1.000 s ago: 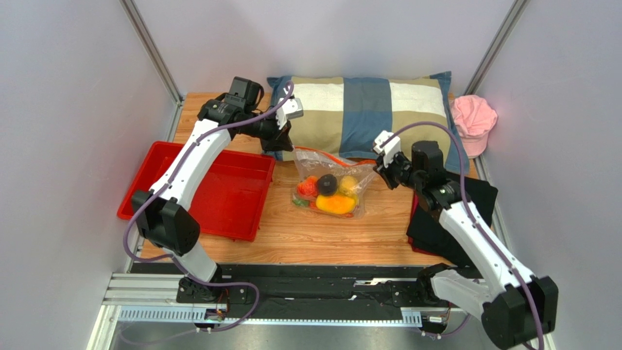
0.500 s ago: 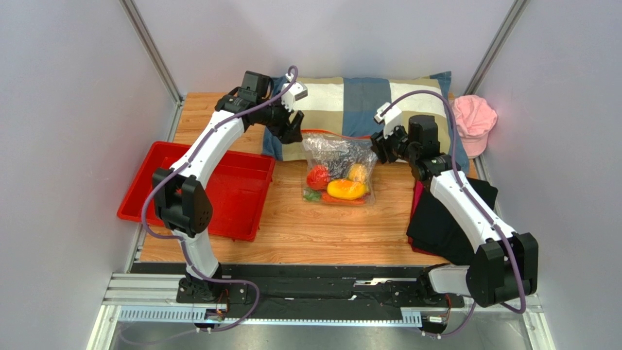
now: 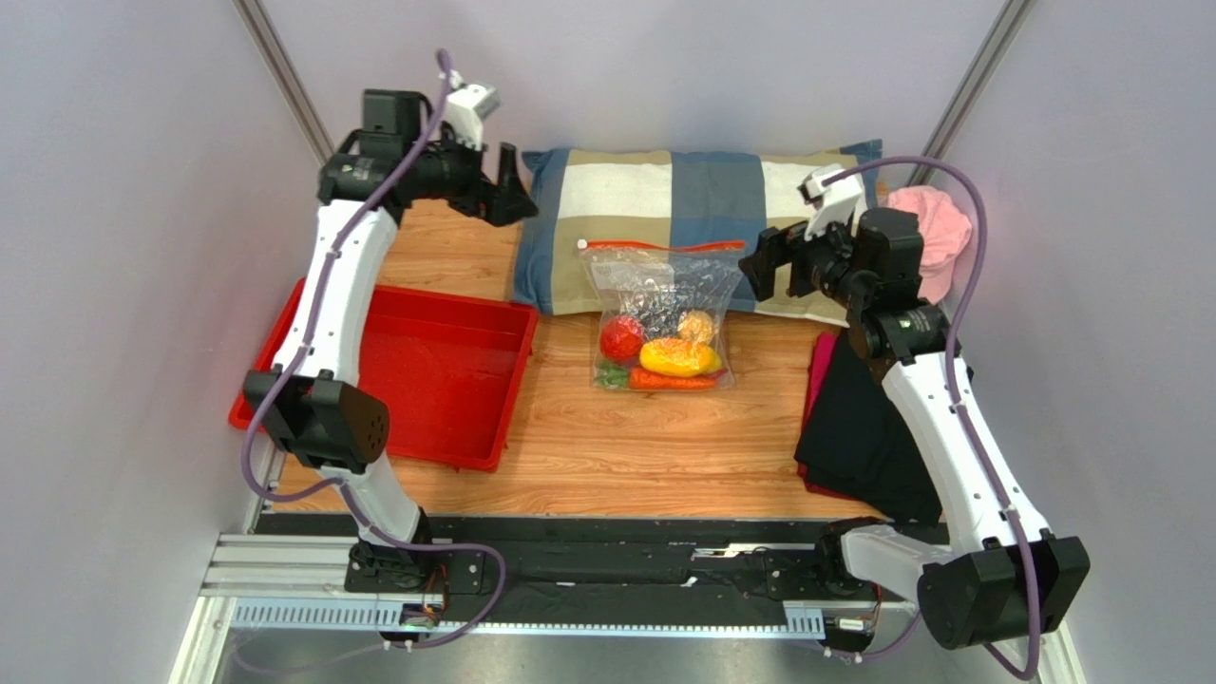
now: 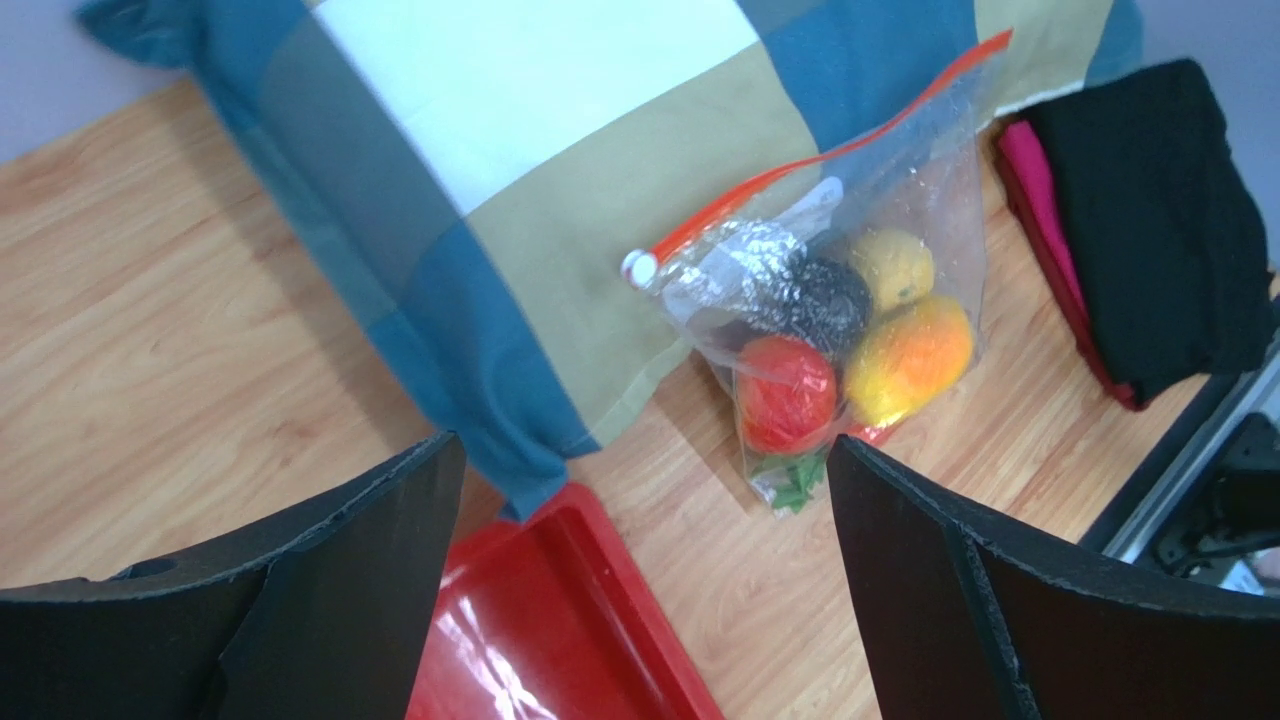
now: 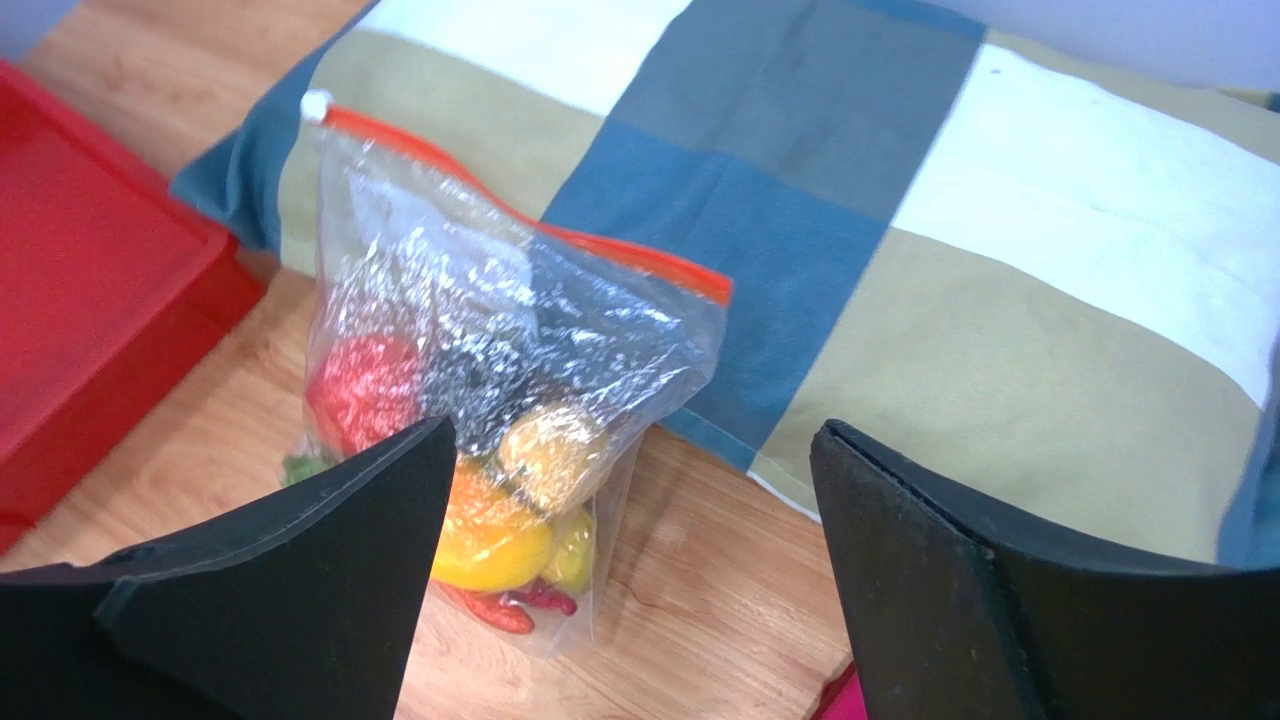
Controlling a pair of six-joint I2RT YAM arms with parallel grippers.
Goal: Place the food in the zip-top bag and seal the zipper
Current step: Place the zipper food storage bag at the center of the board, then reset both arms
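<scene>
The zip-top bag [image 3: 665,317] lies with its bottom on the wood and its mouth edge resting on the pillow's front. The zipper [image 3: 668,247] runs straight across, its white slider [image 3: 584,245] at the left end. The food sits inside: a red piece [image 3: 621,339], a yellow-orange fruit [image 3: 680,356], a dark round fruit [image 3: 655,305] and a carrot [image 3: 668,381]. My left gripper [image 3: 507,183] hangs open up and left of the bag, holding nothing. My right gripper [image 3: 761,265] is open just right of the bag's top corner. Both wrist views show the bag [image 4: 842,285] [image 5: 496,345] apart from the fingers.
A checked pillow [image 3: 714,200] lies along the back. The red tray [image 3: 414,374] sits at the left. A pink cap [image 3: 928,235] is at the back right, and a black cloth [image 3: 874,428] over something pink lies at the right edge.
Both grippers opened and let go of the bag's top corners, then drew back, the left up and leftward, the right to the right. The bag settled against the pillow.
</scene>
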